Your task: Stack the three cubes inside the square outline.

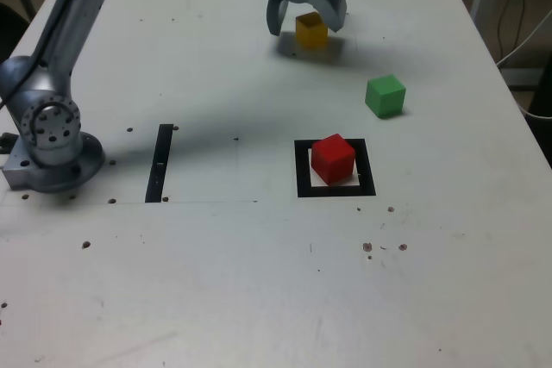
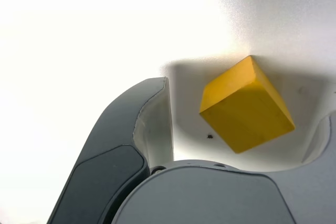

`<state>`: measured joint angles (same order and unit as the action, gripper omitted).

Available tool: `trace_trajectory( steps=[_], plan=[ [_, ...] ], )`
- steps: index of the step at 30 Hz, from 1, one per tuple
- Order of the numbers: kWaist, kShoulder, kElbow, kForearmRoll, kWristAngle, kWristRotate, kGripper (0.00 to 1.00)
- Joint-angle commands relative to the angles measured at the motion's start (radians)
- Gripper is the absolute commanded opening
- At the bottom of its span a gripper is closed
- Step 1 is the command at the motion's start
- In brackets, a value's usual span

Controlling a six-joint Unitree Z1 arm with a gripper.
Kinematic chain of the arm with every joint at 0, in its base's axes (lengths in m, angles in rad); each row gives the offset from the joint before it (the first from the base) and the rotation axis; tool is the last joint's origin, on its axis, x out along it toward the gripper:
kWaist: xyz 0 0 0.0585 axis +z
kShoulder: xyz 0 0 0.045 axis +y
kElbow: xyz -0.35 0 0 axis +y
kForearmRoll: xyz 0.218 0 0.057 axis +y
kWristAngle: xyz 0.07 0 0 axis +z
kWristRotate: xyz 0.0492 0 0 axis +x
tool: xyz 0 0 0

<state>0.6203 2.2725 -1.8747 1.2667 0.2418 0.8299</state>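
your gripper (image 1: 307, 16) stands with its jaws spread wide, one on each side of the yellow cube (image 1: 311, 29), and nothing is clamped yet. in the wrist view the yellow cube (image 2: 245, 105) sits between the two fingers (image 2: 134, 145) with bare worktop showing on either side of it, so the pads are not touching it. it lies turned at an angle to the jaws, corner-on rather than face-on; my reading is that a squeeze now would first twist the block square before it holds.

taking the square outline (image 1: 335, 168) as the landmark: the red cube (image 1: 333, 158) rests inside it, on the pale centre, rotated a little against the border. that makes it the base of the stack, already in place. the green cube (image 1: 385, 96) sits outside the outline, beyond its far right corner in the exterior view, near but apart. the yellow cube is well beyond the outline's far edge, on the far part of the worktop (image 1: 259, 282). the narrow black strip (image 1: 160, 163) lies to the outline's left in the exterior view, apart, and plays no part.

judgement: one of three cubes placed. you are at the grasp of the second; next comes lowering further, closing, lifting clear, and carrying it over the red cube.
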Motion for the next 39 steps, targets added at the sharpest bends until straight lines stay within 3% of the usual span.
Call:
trace_trajectory(
  steps=[1,12,26,39],
  plan=[
    [-0.004,0.011,-0.008,0.002,0.0,0.001,0.97],
    [-0.007,0.032,-0.007,-0.02,-0.001,0.001,0.92],
    [-0.01,0.034,0.01,-0.048,-0.029,0.009,0.83],
    [-0.011,0.032,0.0,-0.044,-0.029,-0.009,0.56]
  ],
)
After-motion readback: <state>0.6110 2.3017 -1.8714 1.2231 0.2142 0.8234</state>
